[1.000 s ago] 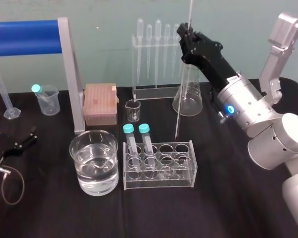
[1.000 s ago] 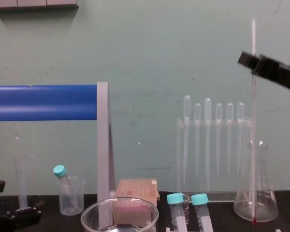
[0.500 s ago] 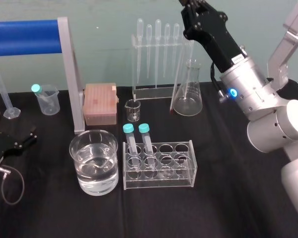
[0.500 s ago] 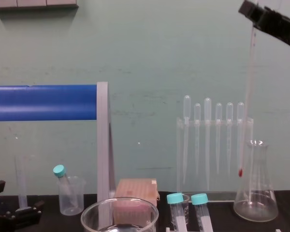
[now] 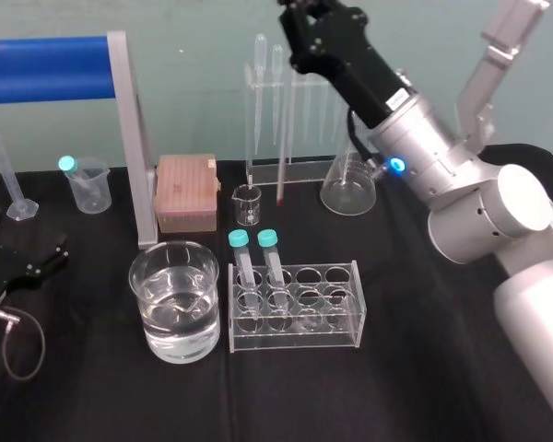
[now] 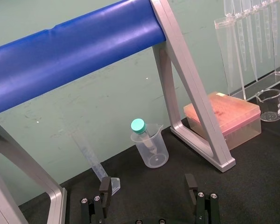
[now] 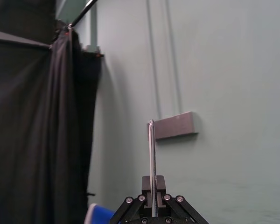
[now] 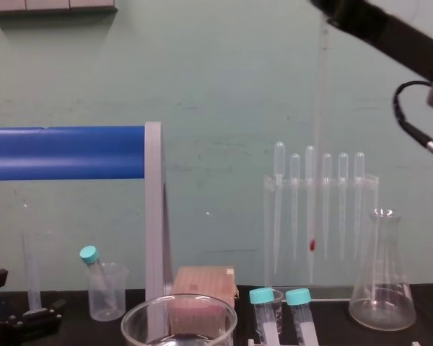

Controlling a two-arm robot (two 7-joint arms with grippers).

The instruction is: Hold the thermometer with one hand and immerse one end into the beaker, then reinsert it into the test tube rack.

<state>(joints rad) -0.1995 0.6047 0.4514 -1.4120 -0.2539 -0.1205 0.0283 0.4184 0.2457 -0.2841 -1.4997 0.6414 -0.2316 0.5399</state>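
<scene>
Left gripper (image 6: 148, 196): parked low at the far left of the black table (image 5: 424, 368), jaws standing wide apart, nothing between them.

Far left, back: graduated cylinder (image 5: 7, 180), then a small plastic cup (image 5: 86, 189) with a teal-capped tube leaning in it. Blue bar on grey frame (image 5: 41, 69) runs above both. Pink tip box (image 5: 186, 191) sits just right of the frame's leg.

Front left: beaker (image 5: 175, 299), roughly half full of clear liquid. Nothing is dipped in it. Just to its right is a low tube stand (image 5: 295, 313) with two teal-capped tubes upright in its left wells.

Centre back: small glass beaker (image 5: 247, 204); behind it the pipette rack (image 5: 309, 170), with bulb-topped pipettes hanging through its top bar.

Thermometer (image 8: 317, 144): in the air, near upright with a slight tilt, red bulb down. In the chest view it crosses in front of the pipettes, bulb level with their lower ends and clear of the table. In the head view the bulb sits just right of the small glass beaker. It is well apart from the large beaker.

Right gripper (image 5: 295, 37): high at centre-right, above the rack, jaws closed narrow on the thermometer's upper part. The right wrist view shows the rod pinched between the pads, its end sticking out past them.

Conical flask (image 5: 350, 184): right of the rack, under the arm.
</scene>
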